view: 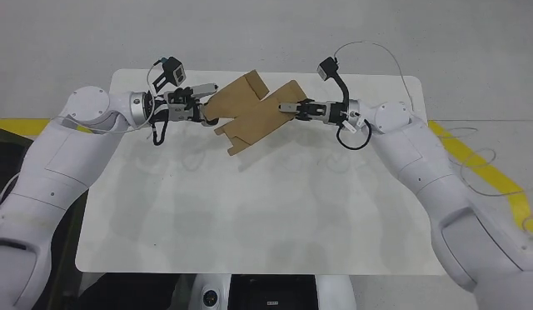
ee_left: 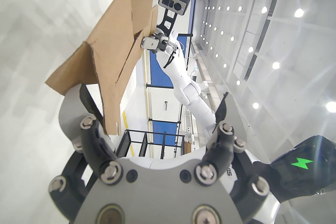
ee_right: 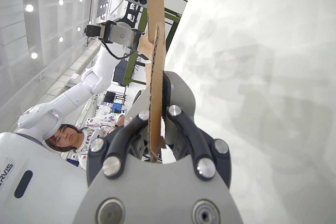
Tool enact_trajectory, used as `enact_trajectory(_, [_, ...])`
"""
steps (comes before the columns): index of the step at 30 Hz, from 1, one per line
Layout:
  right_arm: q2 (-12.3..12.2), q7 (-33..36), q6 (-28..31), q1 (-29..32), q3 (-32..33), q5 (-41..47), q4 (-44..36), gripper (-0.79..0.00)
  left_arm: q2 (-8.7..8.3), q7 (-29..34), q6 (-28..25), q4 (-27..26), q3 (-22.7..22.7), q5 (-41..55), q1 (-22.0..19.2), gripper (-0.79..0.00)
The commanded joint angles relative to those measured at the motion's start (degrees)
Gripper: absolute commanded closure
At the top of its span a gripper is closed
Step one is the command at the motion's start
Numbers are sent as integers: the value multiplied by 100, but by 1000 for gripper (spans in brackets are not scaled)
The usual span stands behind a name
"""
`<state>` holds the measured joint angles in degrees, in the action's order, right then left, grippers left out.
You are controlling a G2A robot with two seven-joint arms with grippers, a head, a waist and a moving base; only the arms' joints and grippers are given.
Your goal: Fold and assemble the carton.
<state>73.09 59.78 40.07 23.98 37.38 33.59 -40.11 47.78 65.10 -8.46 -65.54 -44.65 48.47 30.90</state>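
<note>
Carton (ee_left: 113, 51) apparently covers left gripper (ee_left: 153, 91) fingertip.

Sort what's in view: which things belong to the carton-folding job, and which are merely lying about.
Job: brown corrugated cardboard carton; right gripper, clamped on it; left gripper, open at its other end.
Not part of it: white table; yellow floor stripe.

Top view overhead, wrist views close, facing each other, sharing carton (view: 252, 112)

Carton (view: 250, 110) bars passage between left gripper (view: 207, 104) and right gripper (view: 284, 107); room above near table (view: 250, 218).
</note>
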Motion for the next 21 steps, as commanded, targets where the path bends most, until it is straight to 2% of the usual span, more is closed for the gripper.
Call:
enact_trajectory(1, [14,22,4,8,23,-18,-12,0,25,-31,24,41,-20,-17,2,-785])
enact_trajectory(14, [87,104,16,58,202,-136,31,0,157,-51,29,223,-153,-286,43,-782])
enact_trajectory(21, [124,143,5,74,289,-194,70,0,209,-54,87,263,-250,-374,81,-499])
